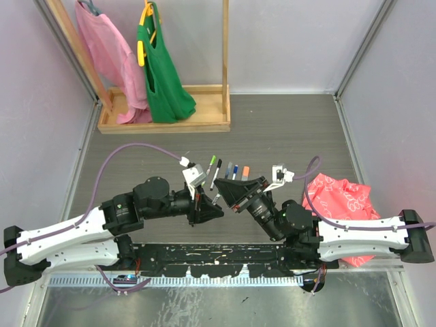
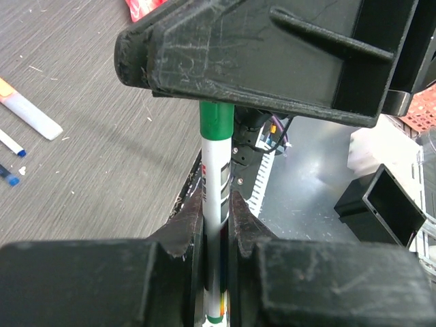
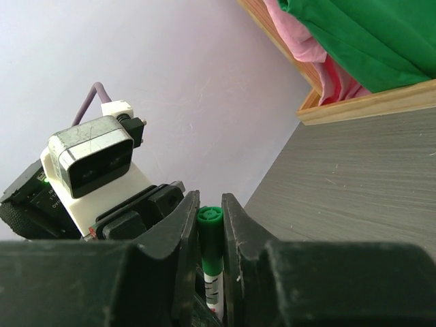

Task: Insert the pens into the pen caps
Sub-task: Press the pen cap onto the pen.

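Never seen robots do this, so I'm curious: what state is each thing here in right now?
green pen, gripped by its barrel, cap on its end.
green cap, sitting on the pen's end.
left gripper, shut on green pen.
right gripper, shut on green cap.
loose pens, lying flat.
green shirt, hanging.
pink shirt, hanging.
red cloth, crumpled.

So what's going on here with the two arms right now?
Both arms meet over the middle of the table. The left end effector is shut on a white pen, and the right end effector is shut on a green cap. Cap and pen are lined up end to end, with the cap apparently on the tip, though I can't tell if it is fully seated. Several other pens lie on the table behind them.
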### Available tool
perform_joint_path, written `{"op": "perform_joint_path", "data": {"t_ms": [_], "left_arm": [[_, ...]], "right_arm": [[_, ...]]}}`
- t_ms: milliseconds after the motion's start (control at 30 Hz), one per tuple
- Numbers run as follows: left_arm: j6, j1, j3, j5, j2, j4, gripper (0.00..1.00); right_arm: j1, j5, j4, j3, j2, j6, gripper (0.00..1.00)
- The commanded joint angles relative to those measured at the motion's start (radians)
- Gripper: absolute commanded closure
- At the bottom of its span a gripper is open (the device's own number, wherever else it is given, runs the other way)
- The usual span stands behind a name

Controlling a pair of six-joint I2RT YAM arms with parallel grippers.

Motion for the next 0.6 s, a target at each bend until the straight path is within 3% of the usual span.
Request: {"op": "perform_joint_path", "data": {"t_ms": [0,333,567], "left_arm": [[0.027,0.025,0.121,-0.150,-0.034,0.428,1.00],[0.003,0.026,0.113,-0.059,-0.003,0.392,1.00],[-0.034,0.026,0.068,-0.008,0.003,0.395,1.00]], "right_arm": [[0.101,-0.275,-0.301,-0.060,0.093,0.050,1.00],[0.100,-0.243,-0.391,0.027,0.025,-0.034,0.99],[0.101,-0.179,-0.458,0.148,-0.063,-0.151,0.82]]}}
